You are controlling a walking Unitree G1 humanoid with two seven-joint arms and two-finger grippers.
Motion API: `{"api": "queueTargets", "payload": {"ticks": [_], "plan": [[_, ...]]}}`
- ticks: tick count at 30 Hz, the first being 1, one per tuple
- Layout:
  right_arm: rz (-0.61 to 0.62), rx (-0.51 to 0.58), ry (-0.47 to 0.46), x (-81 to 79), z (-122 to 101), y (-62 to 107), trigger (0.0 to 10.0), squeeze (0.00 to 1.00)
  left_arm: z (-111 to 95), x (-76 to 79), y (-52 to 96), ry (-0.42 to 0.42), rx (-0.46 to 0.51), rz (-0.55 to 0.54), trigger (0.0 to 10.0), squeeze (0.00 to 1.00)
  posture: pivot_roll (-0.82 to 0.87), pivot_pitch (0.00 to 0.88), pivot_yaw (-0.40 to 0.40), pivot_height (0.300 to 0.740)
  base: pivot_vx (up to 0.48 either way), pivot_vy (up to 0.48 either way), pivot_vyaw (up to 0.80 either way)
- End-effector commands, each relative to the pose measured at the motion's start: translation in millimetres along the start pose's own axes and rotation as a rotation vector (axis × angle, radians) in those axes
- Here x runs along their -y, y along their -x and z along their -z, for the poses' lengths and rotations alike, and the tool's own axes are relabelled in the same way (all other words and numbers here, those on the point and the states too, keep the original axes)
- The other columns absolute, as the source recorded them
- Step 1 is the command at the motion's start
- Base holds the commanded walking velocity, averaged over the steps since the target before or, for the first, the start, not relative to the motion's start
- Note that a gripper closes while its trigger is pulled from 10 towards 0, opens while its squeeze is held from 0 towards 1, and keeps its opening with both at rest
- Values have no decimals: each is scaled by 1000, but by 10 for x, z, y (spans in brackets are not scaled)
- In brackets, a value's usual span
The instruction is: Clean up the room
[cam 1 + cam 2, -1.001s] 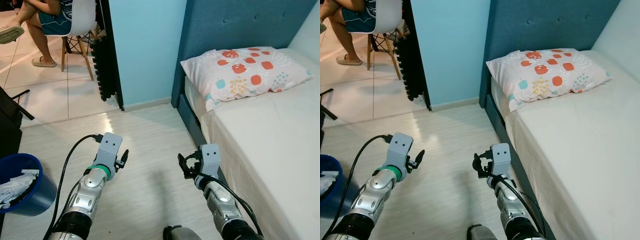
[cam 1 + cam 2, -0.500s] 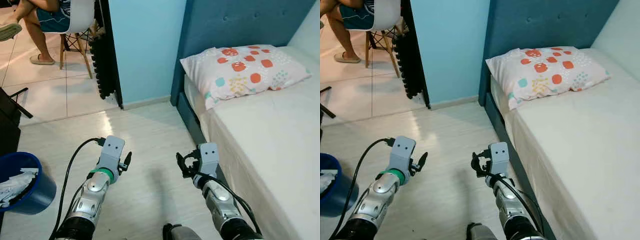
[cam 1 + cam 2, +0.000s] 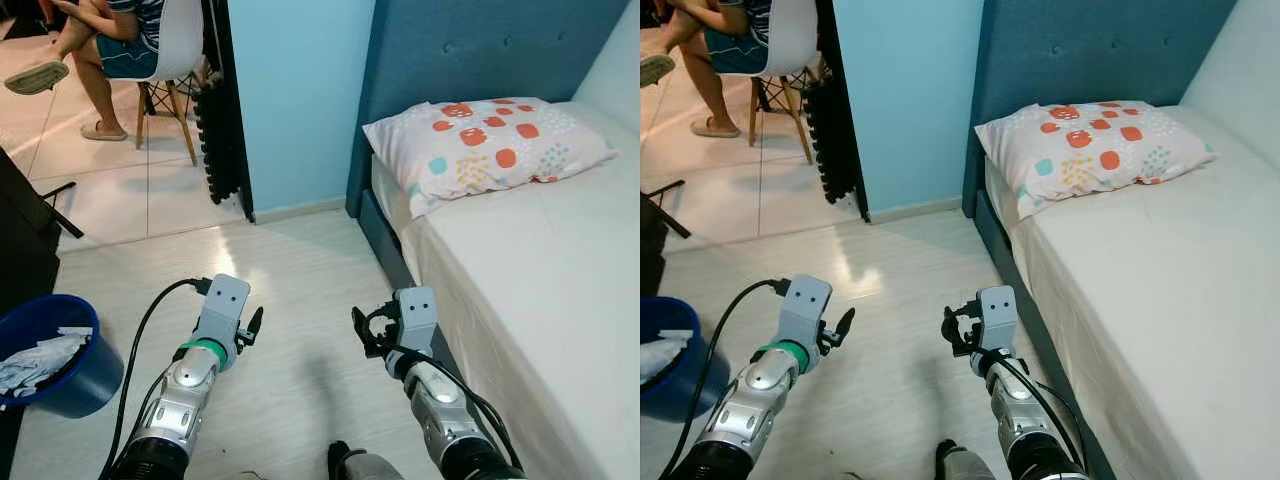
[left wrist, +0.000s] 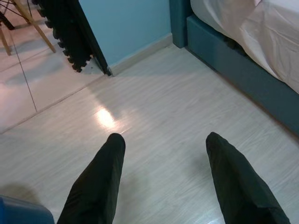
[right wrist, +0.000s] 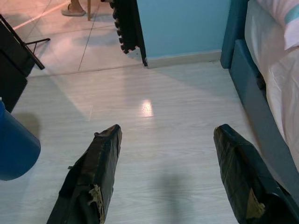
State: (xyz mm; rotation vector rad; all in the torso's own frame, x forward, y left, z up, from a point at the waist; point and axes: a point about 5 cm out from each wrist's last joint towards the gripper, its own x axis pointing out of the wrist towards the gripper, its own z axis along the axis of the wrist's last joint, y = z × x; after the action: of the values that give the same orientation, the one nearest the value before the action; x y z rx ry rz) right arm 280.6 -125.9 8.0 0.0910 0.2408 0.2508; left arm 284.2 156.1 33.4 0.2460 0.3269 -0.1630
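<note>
The left hand (image 4: 161, 179) hangs over bare pale wood floor (image 3: 290, 270) with its two black fingers (image 4: 96, 182) spread wide and nothing between them; a black cable loops from its wrist back along the silver arm. The right hand (image 5: 175, 179) is level with it and just beside the bed frame, likewise spread apart and empty, its finger pads (image 5: 96, 186) scuffed with worn tape. Both hands are held low in front of the robot, well apart from each other, with floor showing between them. To the left of the left hand, a blue bin (image 3: 60, 350) stands on the floor near a dark piece of furniture, holding crumpled white paper (image 3: 40, 358). To the right of the right hand runs a bed (image 3: 540, 300) with a white sheet and a dark teal frame and padded headboard (image 3: 480, 50); a white pillow (image 3: 490, 145) patterned with red, teal and yellow shapes lies at its head, against the headboard. Beyond the hands, a light blue wall (image 3: 295, 100) ends at a black foam mat (image 3: 222, 120) standing on edge. Past that, on a tiled floor, a person (image 3: 95, 45) sits cross-legged on a white chair (image 3: 170, 60) with wooden legs.
</note>
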Motion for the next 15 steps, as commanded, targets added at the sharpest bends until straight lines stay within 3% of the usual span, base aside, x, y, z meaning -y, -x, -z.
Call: {"api": "queueTargets", "payload": {"ticks": [1,15], "plan": [[9,-16,-8,2,54,28,10000,0,62,16,27,2,-26,5,10000,0,57,2,27,740,-337,0,0],[12,-16,-7,7,52,25,10000,0,52,11,23,-2,-28,4,10000,0,53,0,29,740,-339,0,0]]}}
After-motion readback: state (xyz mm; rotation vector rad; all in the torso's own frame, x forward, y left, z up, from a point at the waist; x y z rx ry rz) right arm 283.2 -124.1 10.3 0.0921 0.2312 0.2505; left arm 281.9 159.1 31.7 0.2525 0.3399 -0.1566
